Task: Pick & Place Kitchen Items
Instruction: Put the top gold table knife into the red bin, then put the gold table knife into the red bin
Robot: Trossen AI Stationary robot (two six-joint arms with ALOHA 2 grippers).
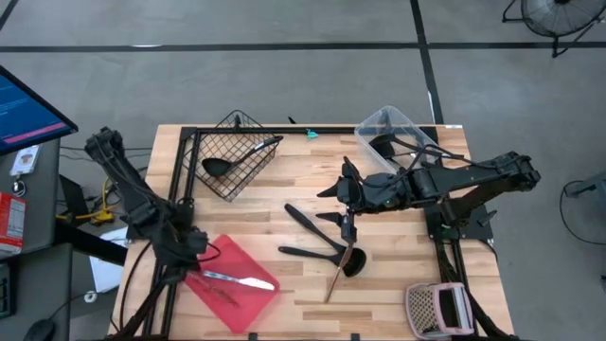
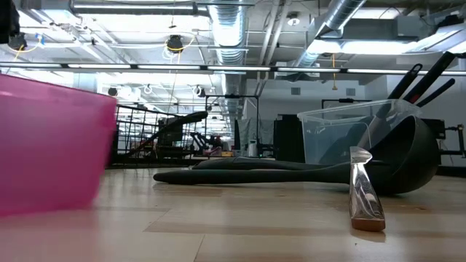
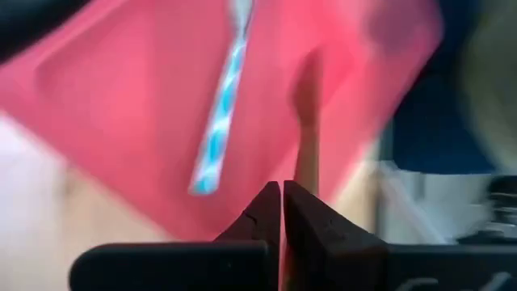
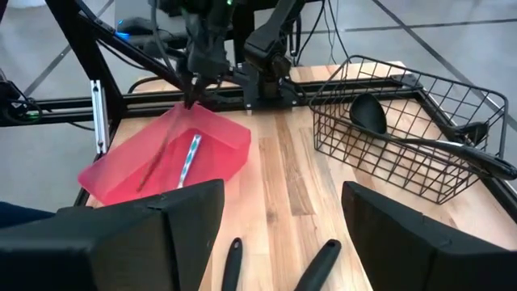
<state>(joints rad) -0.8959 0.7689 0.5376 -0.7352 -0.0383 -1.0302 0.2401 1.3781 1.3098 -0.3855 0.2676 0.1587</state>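
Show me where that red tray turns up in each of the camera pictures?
High view: red tray near the front left table corner.
Low view: blurred pink wall filling the picture's left.
Left wrist view: fills the upper frame, silver cutlery lying in it.
Right wrist view: left of centre.
Shared landmark: black wire basket.

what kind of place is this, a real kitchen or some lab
Probably a robotics lab or workshop, not a kitchen: exposed ceiling ducts and strip lights overhead, a bare concrete floor marked with tape lines, and a computer monitor beside the wooden table.

Bright even ceiling light; left wrist view blurred, soft shadows
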